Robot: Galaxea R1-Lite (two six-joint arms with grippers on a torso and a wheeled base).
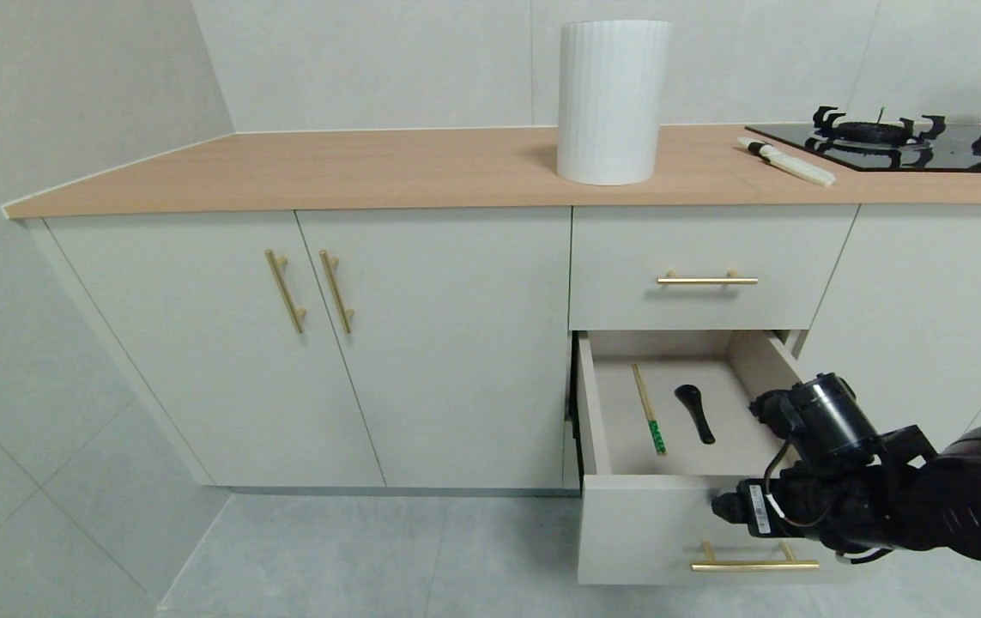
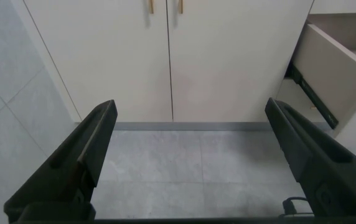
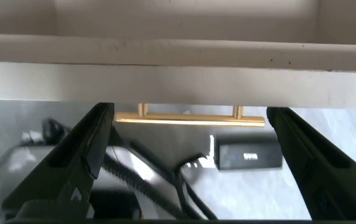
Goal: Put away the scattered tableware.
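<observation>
the counter point(image 1: 353, 167) runs above the open drawer point(image 1: 644, 532), which stands pulled out so tableware can be dropped in from above. a tall white canister point(image 1: 610, 101) stands on the counter, above the drawer and a little to its left.

my right gripper point(image 3: 189, 115) sits at the drawer's front panel, jaws spread wide with nothing in them, facing the gold handle point(image 1: 754, 564). i judge it is there to work the drawer, not to pick anything up. my left gripper point(image 2: 189, 109) hangs low, left of the drawer, jaws wide and empty, facing the floor and cabinet doors, kept out of the way.

a white-handled utensil point(image 1: 786, 161) lies on the counter above the drawer's right end, well apart from both grippers; i judge it is not yet put away. the chopsticks point(image 1: 650, 409) and black spoon point(image 1: 695, 414) lie side by side inside the drawer, near my right gripper, just behind the panel it faces.
</observation>
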